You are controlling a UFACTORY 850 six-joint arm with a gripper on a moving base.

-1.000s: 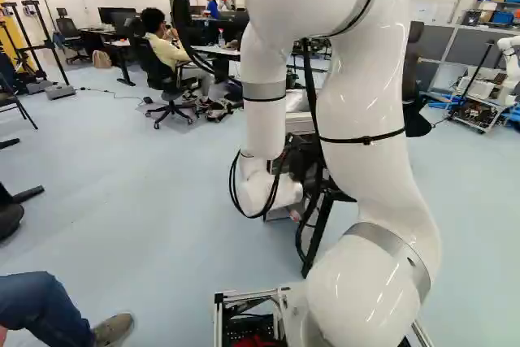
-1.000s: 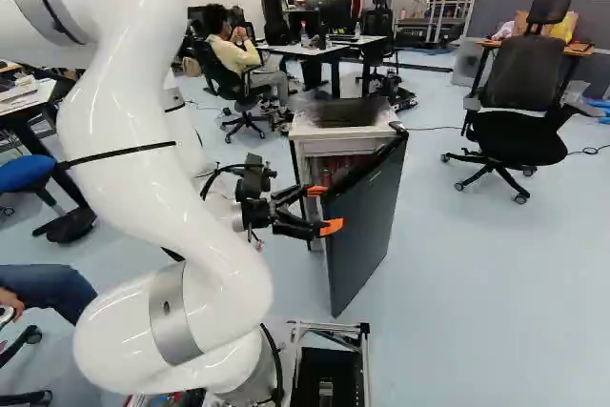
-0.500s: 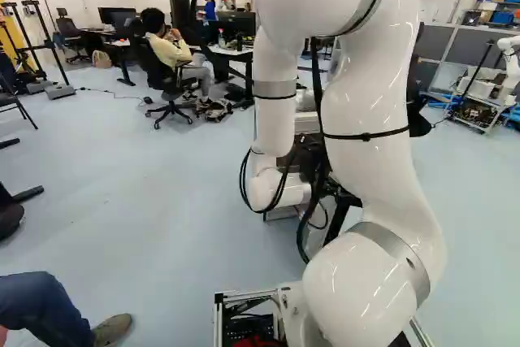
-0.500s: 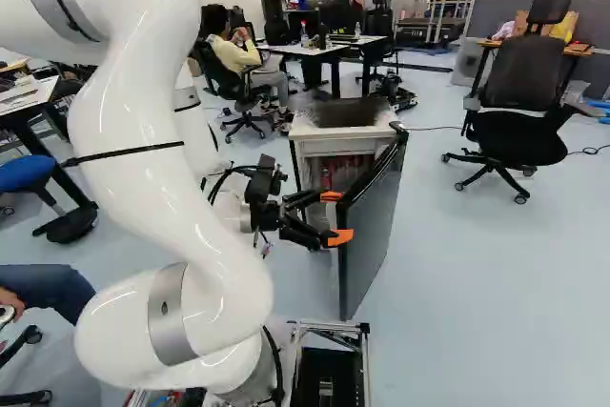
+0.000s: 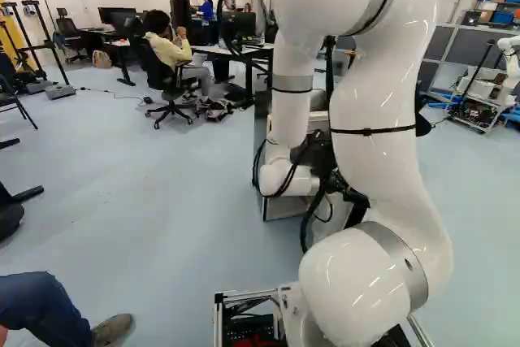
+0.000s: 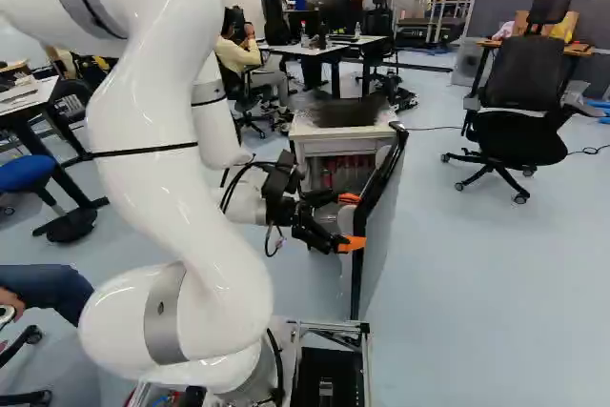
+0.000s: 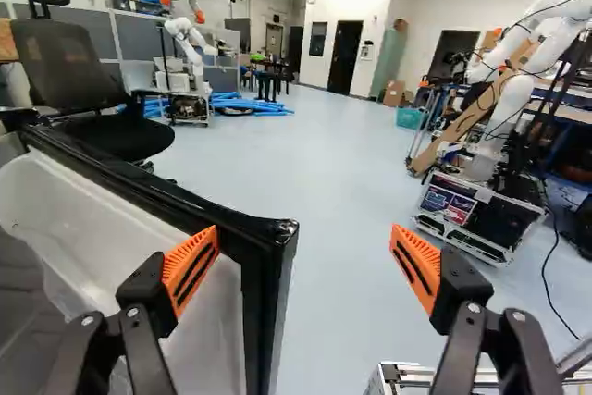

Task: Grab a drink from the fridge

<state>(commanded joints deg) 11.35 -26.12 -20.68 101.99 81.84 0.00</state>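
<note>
The tool (image 6: 351,221) is seen with its fingers spread wide at the swung-open fridge door (image 7: 267,302), whose edge is shown between them in the wrist view, closer to one finger; whether it is touched cannot be told. Inside the fridge (image 6: 317,147), small red items (image 6: 328,179), seemingly drinks, are shown only in the right base view, too small to be told apart. In the left base view the fingers are hidden behind the arm (image 5: 367,160), and the fridge is largely covered.
</note>
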